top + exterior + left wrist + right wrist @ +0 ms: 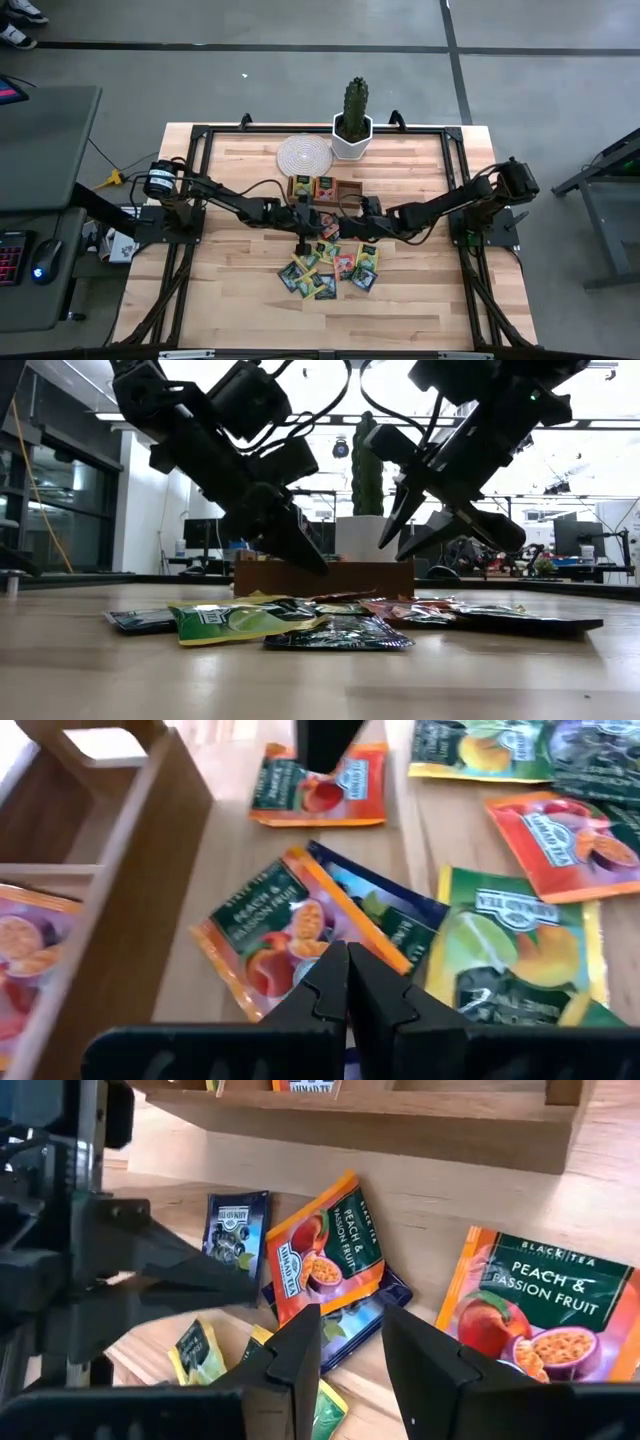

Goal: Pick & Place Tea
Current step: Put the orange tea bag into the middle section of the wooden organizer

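My left gripper [347,982] is closed on nothing, and my right gripper [350,1342] stands slightly open and empty; both hang over the tea packets [330,265]. About a dozen flat, glossy square packets lie loose near the middle of the wooden table [240,300]. Two more sit in the three-compartment wooden tray [348,187].

Even, bright overhead light falls on the pale wooden worktop [240,300], leaving only soft shadows. In the low view, bright windows and ceiling lights backlight both dark arms into near-silhouettes, and the shiny foil tea packets [245,622] catch small glints. The left wrist view is slightly blurred.
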Tool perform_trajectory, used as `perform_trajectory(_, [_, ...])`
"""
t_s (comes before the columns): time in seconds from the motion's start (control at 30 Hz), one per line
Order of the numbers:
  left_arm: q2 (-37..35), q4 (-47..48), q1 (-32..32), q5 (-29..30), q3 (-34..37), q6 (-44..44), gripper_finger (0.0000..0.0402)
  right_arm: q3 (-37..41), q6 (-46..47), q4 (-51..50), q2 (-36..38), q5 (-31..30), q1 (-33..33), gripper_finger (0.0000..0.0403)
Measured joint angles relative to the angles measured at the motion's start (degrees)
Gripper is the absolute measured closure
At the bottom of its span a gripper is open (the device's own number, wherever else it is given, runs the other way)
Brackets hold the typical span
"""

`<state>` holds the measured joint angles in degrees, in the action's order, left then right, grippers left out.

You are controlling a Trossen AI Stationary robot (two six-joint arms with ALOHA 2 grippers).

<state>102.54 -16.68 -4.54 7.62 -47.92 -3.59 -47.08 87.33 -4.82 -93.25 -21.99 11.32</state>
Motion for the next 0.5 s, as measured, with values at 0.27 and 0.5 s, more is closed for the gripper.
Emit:
perform_trajectory(0.27, [1.65, -0.6, 0.02, 2.44, -0.49, -2.14, 0.0401, 0.01, 2.88, 0.02, 0.0, -0.16, 0.61, 0.0297])
perform_trajectory(0.5, [6.44, -0.2, 0.0, 0.5, -3.14, -2.17, 0.0401, -0.1, 4.18, 0.94, 0.0, -0.16, 0.61, 0.0297])
